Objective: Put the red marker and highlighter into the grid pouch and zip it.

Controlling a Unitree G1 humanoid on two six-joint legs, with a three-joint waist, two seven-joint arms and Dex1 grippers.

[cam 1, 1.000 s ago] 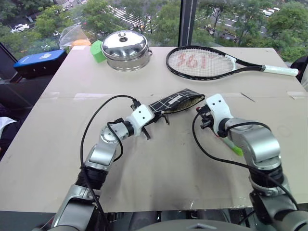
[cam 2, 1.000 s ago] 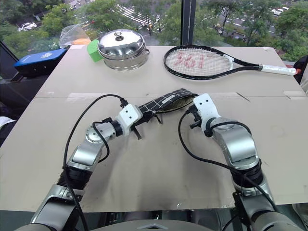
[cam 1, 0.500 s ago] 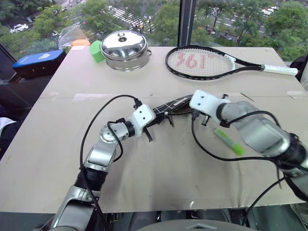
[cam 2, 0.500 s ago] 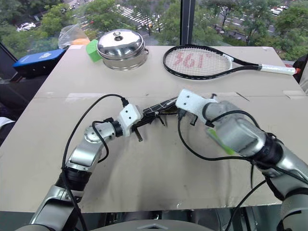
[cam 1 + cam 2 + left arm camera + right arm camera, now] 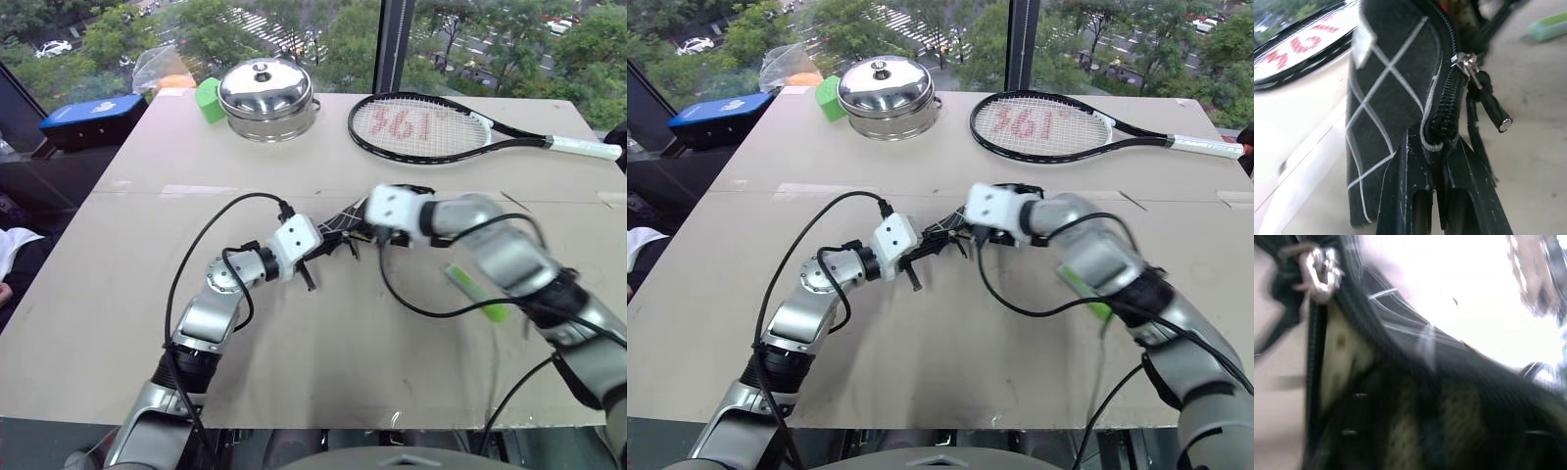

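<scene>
Two end effectors meet at the open pouch [image 5: 345,221], mid-counter.
Left end effector [image 5: 1436,161] is clamped on its zipper end, likely steadying it; right end effector's [image 5: 377,227] opening unclear; highlighter [image 5: 477,291] lies right.

- Head pair: looking forward and down over the table [image 5: 323,333], sharing the whole tabletop.
- Left wrist: very close, facing along the pouch [image 5: 1396,93] edge and zipper [image 5: 1466,66].
- Right wrist: very close, facing into the same pouch.
</scene>
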